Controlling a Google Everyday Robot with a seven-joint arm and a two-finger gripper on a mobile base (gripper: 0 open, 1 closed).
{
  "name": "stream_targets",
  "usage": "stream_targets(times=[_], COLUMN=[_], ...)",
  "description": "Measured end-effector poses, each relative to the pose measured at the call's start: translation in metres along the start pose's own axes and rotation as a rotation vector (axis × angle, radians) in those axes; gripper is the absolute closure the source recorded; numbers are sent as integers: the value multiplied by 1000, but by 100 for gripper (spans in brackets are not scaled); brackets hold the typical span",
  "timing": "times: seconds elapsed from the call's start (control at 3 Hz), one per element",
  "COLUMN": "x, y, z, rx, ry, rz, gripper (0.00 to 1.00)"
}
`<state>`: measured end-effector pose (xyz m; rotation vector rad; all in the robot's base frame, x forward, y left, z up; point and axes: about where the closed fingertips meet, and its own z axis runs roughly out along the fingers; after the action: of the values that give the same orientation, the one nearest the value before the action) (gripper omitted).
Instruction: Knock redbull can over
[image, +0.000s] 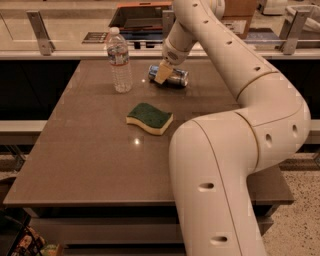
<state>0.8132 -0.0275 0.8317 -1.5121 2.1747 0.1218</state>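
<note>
Redbull can (174, 78) seen lying on its side at the upper centre of the frame, with the gripper (163, 73) set against it.

The can could be rolled toward the far edge of the table (95, 155) if it were pushed further, and the water bottle (120, 62) just to the left could be toppled by a sideways sweep. The can is found directly behind the gripper, extending to its right and apparently touched by it. The gripper is clenched; whether it is starting to open cannot be told.

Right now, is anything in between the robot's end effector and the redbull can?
Nothing visible is. The end effector is right at the redbull can, which lies on its side. The water bottle and the sponge sit apart from both.
</note>
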Motion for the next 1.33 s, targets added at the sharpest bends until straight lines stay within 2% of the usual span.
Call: stream_targets(times=[0.33, 1.33], x=[0, 0], y=[1, 2], z=[3, 6], rx=[-5, -9], ry=[2, 4], rz=[1, 0], gripper=[82, 13])
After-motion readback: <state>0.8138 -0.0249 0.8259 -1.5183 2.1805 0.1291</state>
